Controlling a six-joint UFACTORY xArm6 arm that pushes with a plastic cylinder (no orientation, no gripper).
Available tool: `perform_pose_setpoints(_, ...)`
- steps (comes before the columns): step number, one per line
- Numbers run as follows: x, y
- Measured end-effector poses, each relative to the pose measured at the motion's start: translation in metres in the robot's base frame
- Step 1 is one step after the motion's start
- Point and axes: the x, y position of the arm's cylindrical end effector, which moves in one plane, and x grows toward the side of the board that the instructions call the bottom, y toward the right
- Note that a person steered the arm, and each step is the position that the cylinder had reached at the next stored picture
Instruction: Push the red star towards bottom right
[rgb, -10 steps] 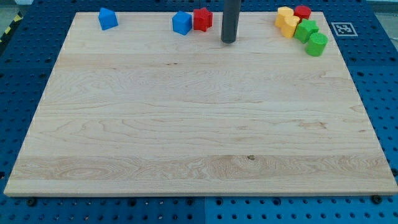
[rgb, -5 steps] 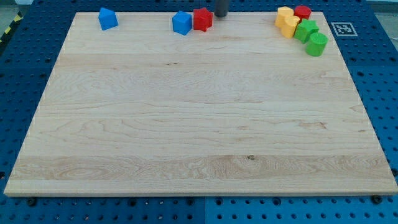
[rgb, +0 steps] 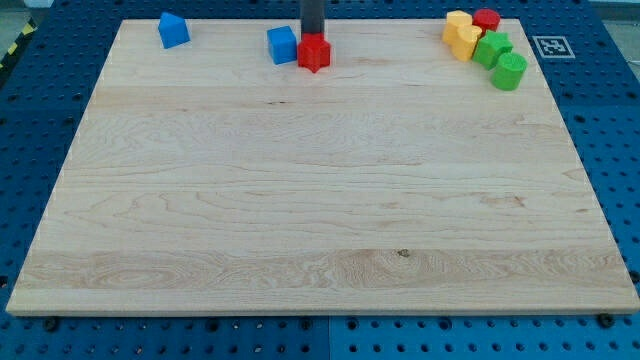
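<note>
Red star (rgb: 314, 53) shifted, blue block (rgb: 282, 44) adjacent.

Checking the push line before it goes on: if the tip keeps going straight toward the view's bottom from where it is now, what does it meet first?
My tip sits at the red star's top edge, apparently touching, so the star comes first. Beyond it the board looks free; the blue block lies left of that line.

A robotics lab bench: my rod (rgb: 312, 36) works a pale wooden board (rgb: 320, 200) on a blue perforated table (rgb: 610, 120), a printed tracking marker (rgb: 549, 46) fixed by the board's corner.
</note>
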Motion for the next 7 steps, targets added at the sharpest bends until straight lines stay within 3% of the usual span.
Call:
perform_pose_setpoints(3,0.168,0.011)
perform_pose_setpoints(6,0.283,0.004)
perform_pose_setpoints(7,0.293,-0.017)
